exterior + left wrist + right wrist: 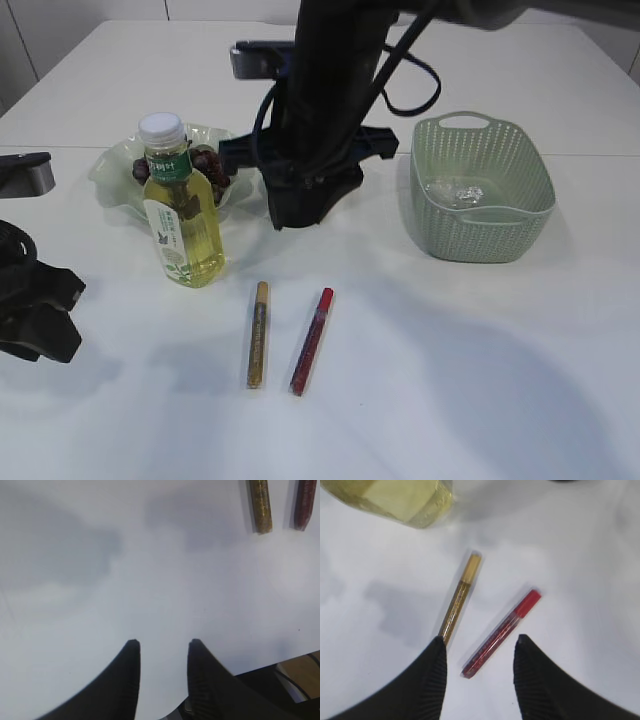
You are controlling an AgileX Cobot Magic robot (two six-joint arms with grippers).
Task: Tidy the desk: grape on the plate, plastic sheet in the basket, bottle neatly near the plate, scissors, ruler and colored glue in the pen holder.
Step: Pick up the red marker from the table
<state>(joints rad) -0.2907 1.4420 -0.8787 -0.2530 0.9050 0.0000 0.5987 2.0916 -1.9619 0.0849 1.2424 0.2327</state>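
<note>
With the right pincer [480, 652] spread over the red glue [501, 633], a skewed descent could nudge the gold glue [460, 597] aside.

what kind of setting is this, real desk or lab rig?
Most likely a lab tabletop rig, not a working desk: a bare white table with staged props only, namely a bottle, a bowl of grapes, two glue pens and a green basket.
</note>
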